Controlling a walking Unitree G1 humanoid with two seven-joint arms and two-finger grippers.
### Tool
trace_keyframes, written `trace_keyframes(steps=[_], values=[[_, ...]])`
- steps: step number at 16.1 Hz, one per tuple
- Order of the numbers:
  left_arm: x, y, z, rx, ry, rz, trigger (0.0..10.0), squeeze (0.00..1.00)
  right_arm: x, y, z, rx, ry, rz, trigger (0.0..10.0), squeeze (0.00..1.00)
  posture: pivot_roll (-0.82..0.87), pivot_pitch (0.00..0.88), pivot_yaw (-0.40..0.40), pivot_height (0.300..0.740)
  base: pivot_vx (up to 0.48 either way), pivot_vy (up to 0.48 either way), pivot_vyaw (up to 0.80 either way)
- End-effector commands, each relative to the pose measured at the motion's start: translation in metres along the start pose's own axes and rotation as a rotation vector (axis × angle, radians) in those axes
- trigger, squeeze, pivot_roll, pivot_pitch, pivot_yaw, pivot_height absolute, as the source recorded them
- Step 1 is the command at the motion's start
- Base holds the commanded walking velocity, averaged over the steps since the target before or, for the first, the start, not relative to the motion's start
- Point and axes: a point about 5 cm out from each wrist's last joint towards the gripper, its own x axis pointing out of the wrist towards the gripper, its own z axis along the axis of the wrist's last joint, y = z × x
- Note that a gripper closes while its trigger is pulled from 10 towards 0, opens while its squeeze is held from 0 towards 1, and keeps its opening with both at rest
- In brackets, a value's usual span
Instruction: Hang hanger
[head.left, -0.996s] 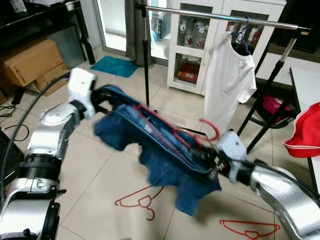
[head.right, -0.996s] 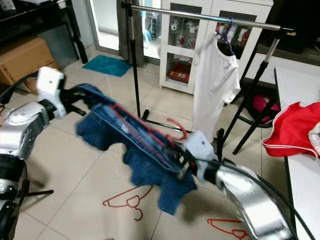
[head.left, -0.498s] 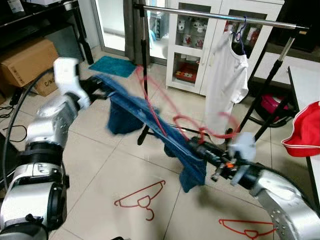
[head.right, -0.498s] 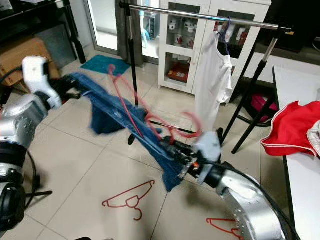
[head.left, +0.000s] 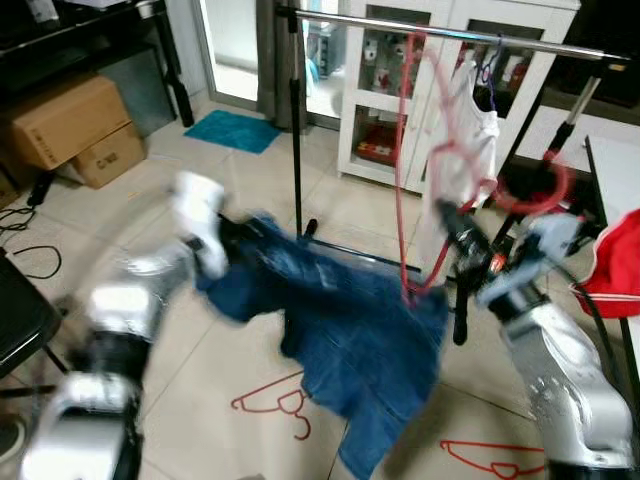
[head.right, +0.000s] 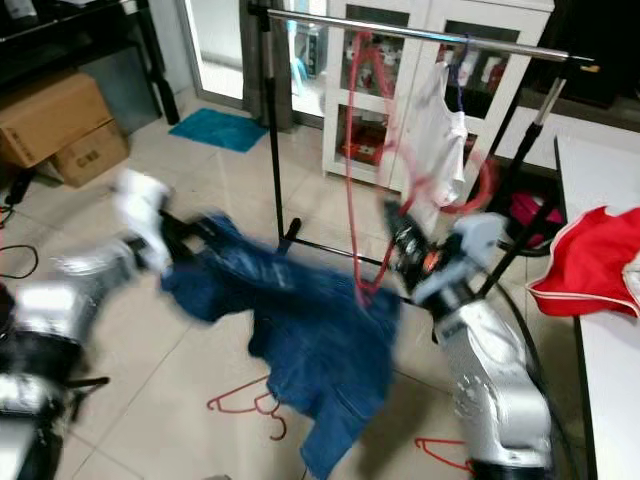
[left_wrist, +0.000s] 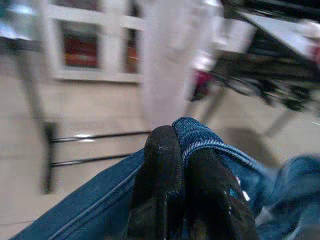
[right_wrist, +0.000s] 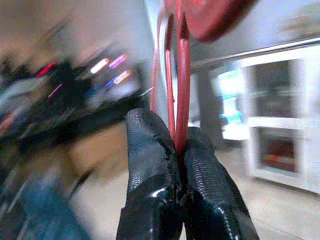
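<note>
a white t-shirt (head.left: 462, 120) hangs on a blue hanger (head.left: 487, 72) from the silver rail of a black clothes rack (head.left: 295, 120). behind the rack stands a white glass-fronted cabinet (head.left: 385, 80). a teal bath mat (head.left: 238, 131) lies on the pale tiled floor (head.left: 210, 350) near the doorway. two brown cardboard boxes (head.left: 70, 128) sit stacked against the wall on the left side. two spare red wire hangers lie on the tiles, one (head.left: 275, 402) towards the left and another (head.left: 497, 458) towards the right. a red cloth (head.left: 612, 262) lies on a white table (head.left: 612, 165) at the right edge.
</note>
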Motion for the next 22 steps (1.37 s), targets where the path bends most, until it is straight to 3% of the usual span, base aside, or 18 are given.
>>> trace_keyframes(steps=[1, 3, 4, 5, 6, 7, 8, 10, 11, 13, 15, 16, 19, 22], values=[[0.0, -0.013, 0.016, 0.028, -0.054, -0.069, 0.0, 0.0, -0.003, -0.014, 0.004, 0.029, -0.045, -0.122, 0.0, 0.0, -0.08, 0.0, 0.039, 0.74, 0.0, 0.0, 0.0], [-0.005, -0.024, 0.011, -0.004, -0.083, -0.079, 0.0, 0.0, -0.008, -0.024, 0.001, -0.003, -0.013, -0.196, 0.0, 0.0, -0.08, 0.0, 0.035, 0.74, 0.0, 0.0, 0.0], [-0.01, -0.023, 0.009, -0.027, -0.115, -0.021, 0.0, 0.0, -0.011, -0.024, -0.008, -0.033, 0.077, -0.211, 6.9, 0.0, -0.07, 0.0, 0.034, 0.74, 0.0, 0.0, 0.0], [-0.012, -0.023, 0.009, -0.033, -0.123, 0.002, 0.0, 0.0, -0.012, -0.025, -0.012, -0.032, 0.115, -0.223, 6.9, 0.0, -0.07, 0.0, 0.034, 0.74, 0.0, 0.0, 0.0], [-0.023, -0.021, -0.001, -0.041, -0.133, 0.175, 10.0, 0.0, -0.019, -0.018, -0.026, -0.116, 0.284, -0.173, 10.0, 0.0, -0.07, 0.0, 0.043, 0.74, 0.0, 0.0, 0.0], [-0.03, -0.03, -0.019, -0.07, -0.102, 0.255, 10.0, 0.0, -0.022, -0.01, -0.022, -0.119, 0.243, -0.181, 10.0, 0.0, -0.08, 0.0, 0.051, 0.74, 0.0, 0.0, -0.8], [-0.032, -0.038, -0.024, -0.093, -0.152, 0.319, 10.0, 0.0, -0.02, -0.002, -0.008, -0.11, 0.143, -0.165, 10.0, 0.0, -0.09, 0.0, 0.037, 0.74, 0.0, 0.0, -0.8], [-0.03, -0.049, -0.03, -0.065, -0.184, 0.41, 10.0, 0.0, -0.013, 0.009, -0.002, -0.064, 0.07, -0.159, 10.0, 0.0, -0.08, 0.0, -0.004, 0.74, 0.0, 0.0, -0.8], [-0.032, -0.052, -0.028, -0.029, -0.224, 0.479, 10.0, 0.0, -0.009, 0.013, 0.002, -0.191, 0.033, -0.156, 10.0, 0.0, -0.07, 0.0, -0.013, 0.74, 0.0, 0.0, -0.8], [-0.033, -0.054, -0.023, -0.033, -0.249, 0.511, 10.0, 0.0, -0.009, 0.015, -0.001, -0.164, 0.036, -0.175, 10.0, 0.0, -0.07, 0.0, -0.017, 0.74, 0.0, 0.0, -0.8], [-0.033, -0.063, -0.017, -0.01, -0.245, 0.413, 10.0, 0.0, -0.009, 0.013, -0.006, -0.105, 0.043, -0.182, 10.0, 0.0, -0.07, 0.0, -0.017, 0.74, 0.0, 0.0, -0.8], [-0.034, -0.069, -0.019, -0.078, -0.233, 0.321, 10.0, 0.0, -0.011, 0.013, -0.01, -0.105, 0.066, -0.195, 10.0, 0.0, -0.06, 0.0, -0.029, 0.74, 0.0, 0.0, -0.8], [-0.032, -0.069, -0.025, -0.084, -0.185, 0.326, 10.0, 0.0, -0.013, 0.013, -0.014, -0.12, 0.101, -0.197, 10.0, 0.0, -0.06, 0.0, -0.017, 0.74, 0.0, 0.0, -0.8], [-0.029, -0.063, -0.02, -0.033, -0.253, 0.442, 10.0, 0.0, -0.016, 0.009, -0.015, -0.106, 0.103, -0.226, 10.0, 0.0, -0.07, 0.0, -0.007, 0.74, 0.0, 0.0, -0.8]])
